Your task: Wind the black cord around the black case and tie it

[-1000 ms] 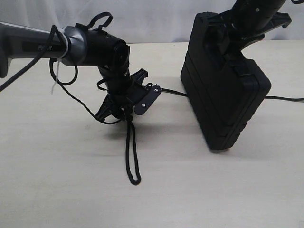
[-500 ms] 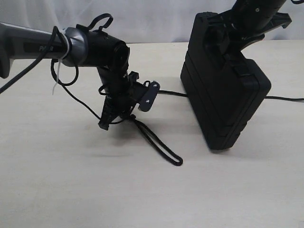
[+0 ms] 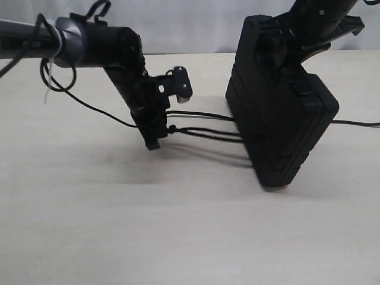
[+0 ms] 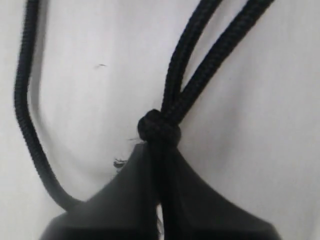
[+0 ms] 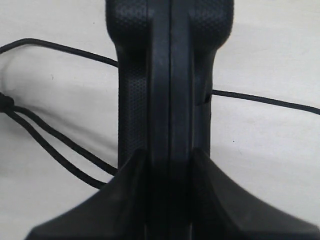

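Note:
The black case [image 3: 281,119] stands on edge at the right of the exterior view, tilted, gripped at its top by my right gripper [image 3: 292,37]; in the right wrist view its narrow edge [image 5: 170,80] runs between the jaws. The black cord [image 3: 205,133] stretches as a double strand from my left gripper [image 3: 158,133] to the case, with a single strand [image 3: 199,114] just above it. In the left wrist view the cord's knot [image 4: 158,128] sits at the tips of my left gripper [image 4: 160,150], which is shut on it. The loop's far end is hidden at the case.
The pale tabletop [image 3: 178,225] carries the scene. A thin black cable [image 3: 356,123] leaves the case to the right. Smooth arm cables with a white zip tie [image 3: 48,83] hang from the left arm. A white backdrop [image 3: 190,24] lies behind the table.
My left gripper has lifted and turned, swinging the cord's loop from hanging toward the front of the table to stretched out rightward against the case. The case and right gripper have stayed put.

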